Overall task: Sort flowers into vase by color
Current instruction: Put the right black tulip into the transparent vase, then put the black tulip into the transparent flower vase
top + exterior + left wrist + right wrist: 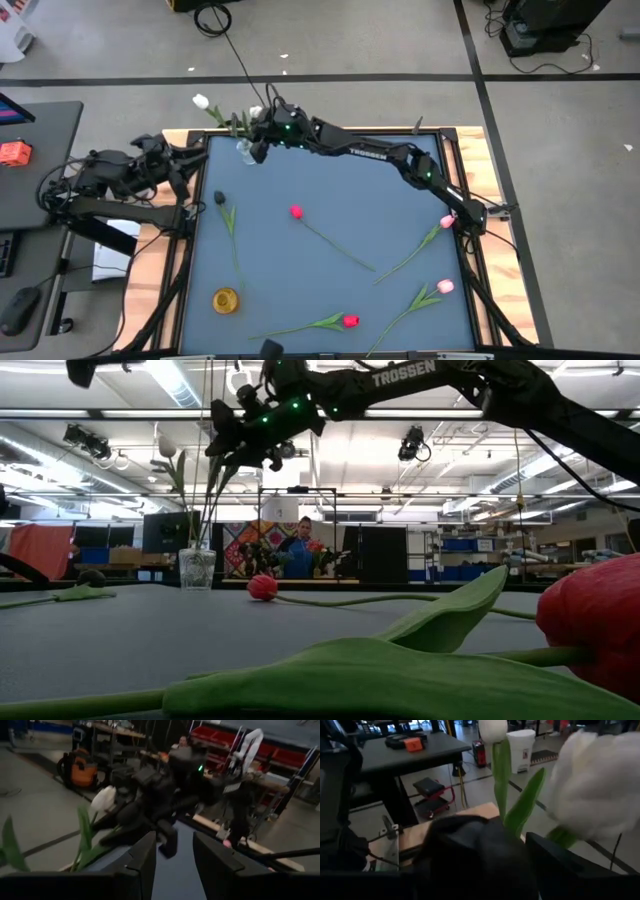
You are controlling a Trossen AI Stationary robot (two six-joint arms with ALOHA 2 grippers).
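A clear glass vase (245,152) (197,568) stands at the far left corner of the blue mat (330,180). Two white tulips (201,101) (257,112) stand in it by their stems. My right gripper (258,143) (237,452) hovers open just above the vase, among the stems; one white head (600,785) shows close by it. On the mat lie a black tulip (220,198), two red ones (296,211) (350,321) and two pink ones (447,221) (444,286). My left gripper (175,857) is open and moving off the mat's left edge, holding nothing. My right gripper stands with its fingers on either side of a white tulip's green stem (561,838), just below the head, coming level from the table's right. Whether a finger touches the stem, I cannot tell. The tulip stands upright in the vase.
A small yellow vase (226,299) stands at the mat's near left. The loose tulips' long stems cross the mat's middle and right. A wooden rim (470,140) borders the mat. A person (300,552) shows far behind the table in the low view.
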